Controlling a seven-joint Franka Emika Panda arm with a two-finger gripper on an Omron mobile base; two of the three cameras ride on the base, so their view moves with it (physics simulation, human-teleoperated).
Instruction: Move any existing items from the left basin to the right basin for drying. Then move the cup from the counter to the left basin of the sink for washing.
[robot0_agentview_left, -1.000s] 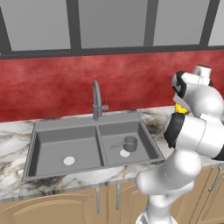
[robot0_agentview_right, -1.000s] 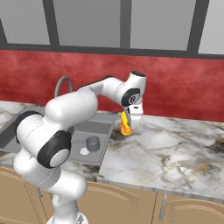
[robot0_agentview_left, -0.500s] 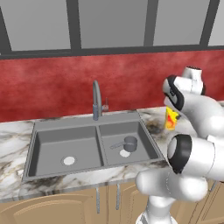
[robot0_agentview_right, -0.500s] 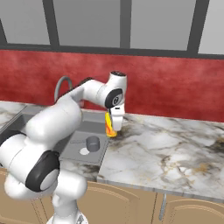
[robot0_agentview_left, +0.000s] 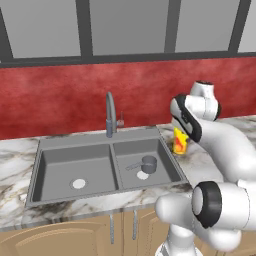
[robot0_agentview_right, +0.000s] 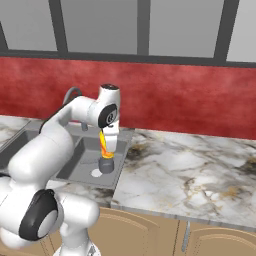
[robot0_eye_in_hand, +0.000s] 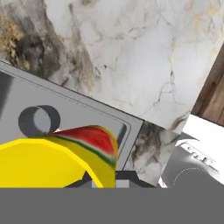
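Leftward travel of the claw (robot0_agentview_right: 107, 148) has carried the cup (robot0_agentview_right: 104, 143) off the desk (robot0_agentview_right: 185, 170) to the near right rim of the sink (robot0_agentview_left: 75, 197), above the right basin (robot0_agentview_left: 165, 165). Its fingers pinch the cup, held aloft. The pot (robot0_agentview_left: 148, 163) stands in the right basin beside the drain; the left basin (robot0_agentview_left: 55, 172) holds nothing but its drain. Judged light, rigid and smooth-walled, the handleless cup is likely to slip, so a grip across its side walls suits it best.

Arm raised, tool (robot0_agentview_right: 106, 150) downward, seemingly clamped closed.
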